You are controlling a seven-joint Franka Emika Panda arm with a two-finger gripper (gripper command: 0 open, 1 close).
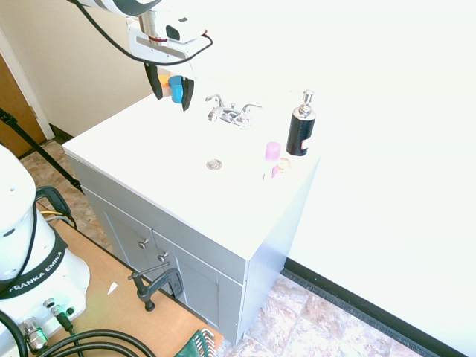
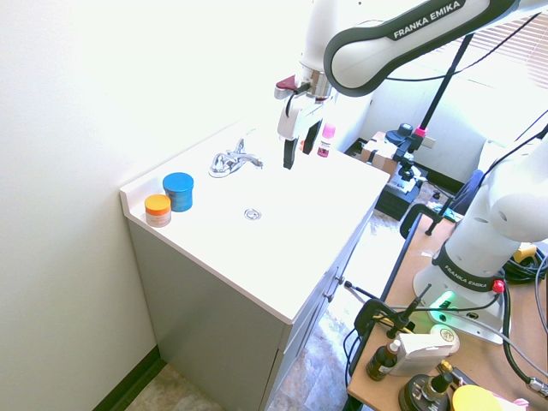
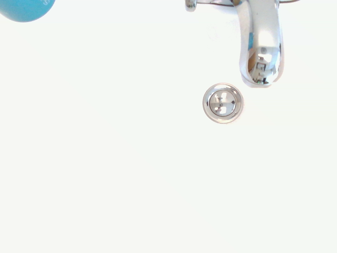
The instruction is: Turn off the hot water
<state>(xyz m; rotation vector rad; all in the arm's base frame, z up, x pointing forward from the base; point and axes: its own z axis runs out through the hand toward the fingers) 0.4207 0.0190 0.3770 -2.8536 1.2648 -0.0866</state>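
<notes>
Drain (image 3: 222, 103) sits right of centre in wrist view — gripper (image 1: 171, 91) hangs unclenched, upper left, above the hot water lever (image 1: 214, 99). I'd lower slowly, then nudge it closed.

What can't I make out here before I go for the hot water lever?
- Water flow: overexposed basin in every view; no stream discernible under the spout.
- Hot lever: too small in both exterior views to read its position; cut off by the wrist view's edge.
- Blue jar: partly behind the open end effector in the first exterior view.
</notes>
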